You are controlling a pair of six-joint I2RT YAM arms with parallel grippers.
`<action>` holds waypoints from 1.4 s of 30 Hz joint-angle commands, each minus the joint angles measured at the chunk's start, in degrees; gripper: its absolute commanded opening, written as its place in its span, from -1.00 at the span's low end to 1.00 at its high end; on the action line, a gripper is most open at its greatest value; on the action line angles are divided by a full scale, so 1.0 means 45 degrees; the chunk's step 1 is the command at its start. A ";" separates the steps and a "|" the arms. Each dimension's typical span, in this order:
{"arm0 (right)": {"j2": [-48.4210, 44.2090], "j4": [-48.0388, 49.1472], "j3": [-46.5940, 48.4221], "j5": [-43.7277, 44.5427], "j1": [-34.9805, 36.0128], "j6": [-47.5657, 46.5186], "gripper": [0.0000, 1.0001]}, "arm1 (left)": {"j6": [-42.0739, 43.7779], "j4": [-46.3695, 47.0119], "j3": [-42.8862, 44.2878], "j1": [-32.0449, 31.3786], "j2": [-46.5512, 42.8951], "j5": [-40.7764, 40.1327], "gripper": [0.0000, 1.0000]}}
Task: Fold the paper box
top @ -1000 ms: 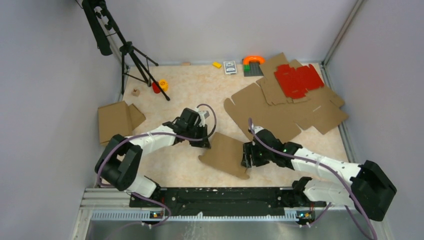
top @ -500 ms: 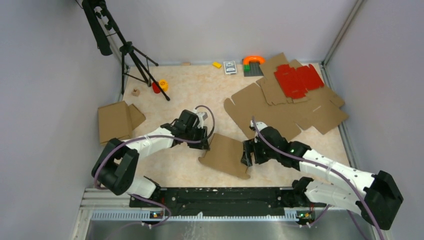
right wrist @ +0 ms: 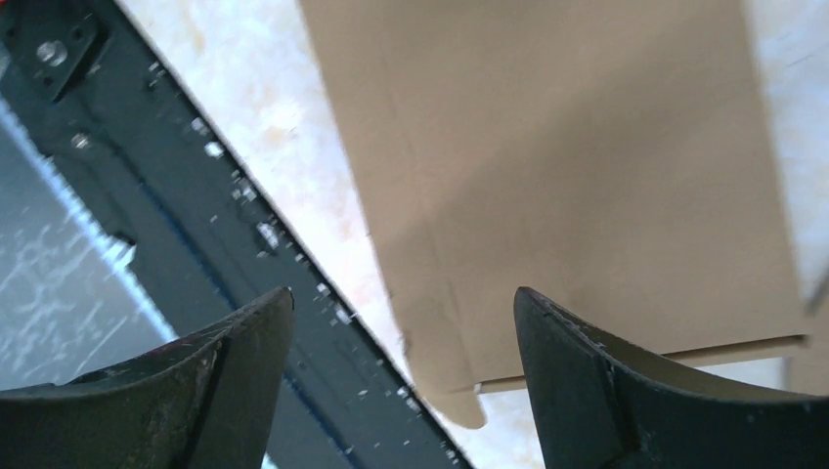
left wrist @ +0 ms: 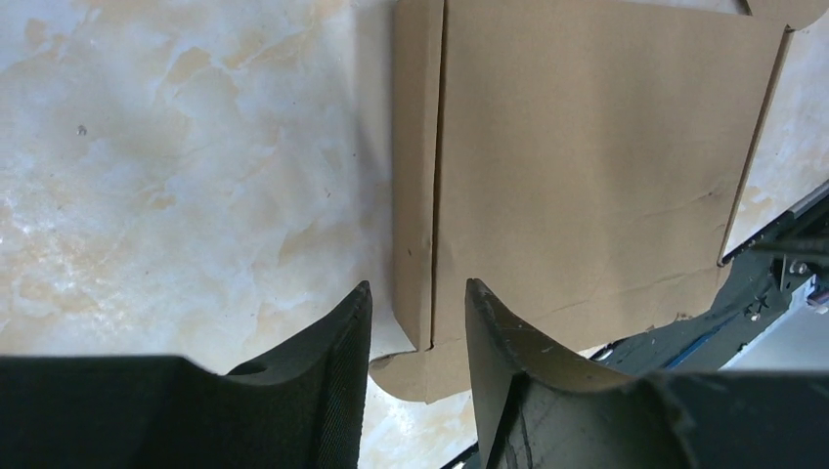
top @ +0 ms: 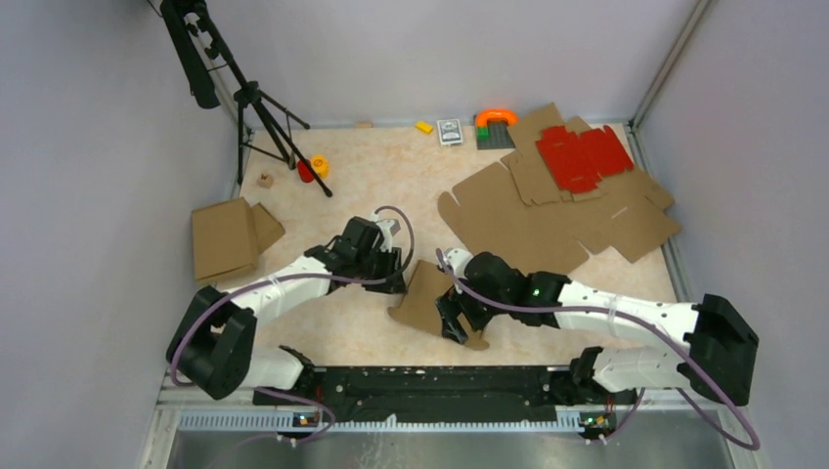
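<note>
The paper box [top: 424, 294] is a brown creased cardboard piece with rounded tabs, lying near the table's front between my two grippers. My left gripper [top: 395, 278] is at its far left edge, jaws a little apart. In the left wrist view the box [left wrist: 587, 166] shows its folded strip beyond the left gripper [left wrist: 417, 285], which holds nothing. My right gripper [top: 453, 319] hovers over the box's near right part and hides it. In the right wrist view the right gripper [right wrist: 404, 293] is wide open above the box [right wrist: 567, 147] and its rounded corner tab.
Large flat brown cardboard sheets [top: 547, 220] lie at the back right with a red die-cut sheet [top: 584, 156] on top. A folded cardboard piece [top: 227, 237] lies at the left. A tripod [top: 256, 107] and small toys stand at the back. The black base rail [right wrist: 196, 205] runs just past the box's near edge.
My right arm has swung left, from the box's right edge to over its near right part. My left gripper has shifted slightly left.
</note>
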 commanded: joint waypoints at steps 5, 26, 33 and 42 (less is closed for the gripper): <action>0.0363 0.1296 0.0822 0.0424 -0.2027 -0.0197 0.27 | -0.0528 -0.0284 -0.0892 0.0174 -0.2058 -0.0125 -0.17; 0.5934 0.4367 0.2228 -0.3042 -0.5459 0.0064 -1.00 | -0.4104 -0.0879 -0.2640 -0.2229 -0.5105 0.1003 -1.00; 0.6835 0.5038 0.2109 -0.3527 -0.6140 0.0040 -1.00 | -0.4980 0.1204 -0.3406 -0.3140 -0.4802 0.0733 -1.00; 0.8033 0.6135 0.2287 -0.5094 -0.6867 0.0277 -1.00 | -0.5056 0.3458 -0.4586 -0.3278 -0.4375 0.0537 -1.00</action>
